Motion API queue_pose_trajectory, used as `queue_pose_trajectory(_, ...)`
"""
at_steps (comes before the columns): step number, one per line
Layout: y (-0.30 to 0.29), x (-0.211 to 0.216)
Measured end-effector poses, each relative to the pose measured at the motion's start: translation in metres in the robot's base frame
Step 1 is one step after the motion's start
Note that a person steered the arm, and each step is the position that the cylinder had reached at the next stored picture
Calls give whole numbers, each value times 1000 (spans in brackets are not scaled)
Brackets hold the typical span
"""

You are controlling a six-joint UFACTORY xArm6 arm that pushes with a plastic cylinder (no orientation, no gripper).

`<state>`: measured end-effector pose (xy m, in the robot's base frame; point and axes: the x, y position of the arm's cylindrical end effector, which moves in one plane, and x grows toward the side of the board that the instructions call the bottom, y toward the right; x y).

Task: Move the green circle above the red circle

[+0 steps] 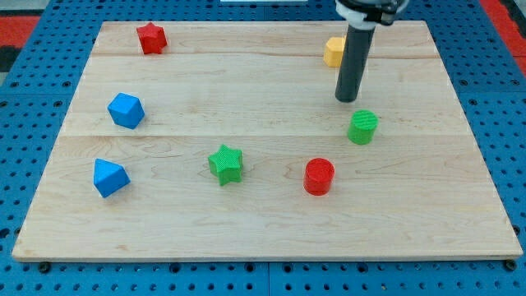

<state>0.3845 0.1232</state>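
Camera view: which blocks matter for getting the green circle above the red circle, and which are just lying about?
In the job:
green circle
red circle
my tip, just above the green circle toward the view's top

Lying about:
green star
red star
yellow block
two blue blocks

Blocks spread over the board (263, 238), the tip (347, 100) far on the right.
The tip stands just behind the green circle (362, 127); the red circle (319, 177) lies nearer and slightly left, the green star (225, 164) farther left, and the yellow block (334, 52) behind the tip.
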Motion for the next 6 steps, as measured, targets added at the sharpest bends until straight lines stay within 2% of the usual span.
queue_pose_trajectory(1, 26, 3)
queue_pose_trajectory(2, 28, 3)
queue_pose_trajectory(3, 4, 14)
queue_pose_trajectory(4, 27, 52)
queue_pose_trajectory(6, 65, 94)
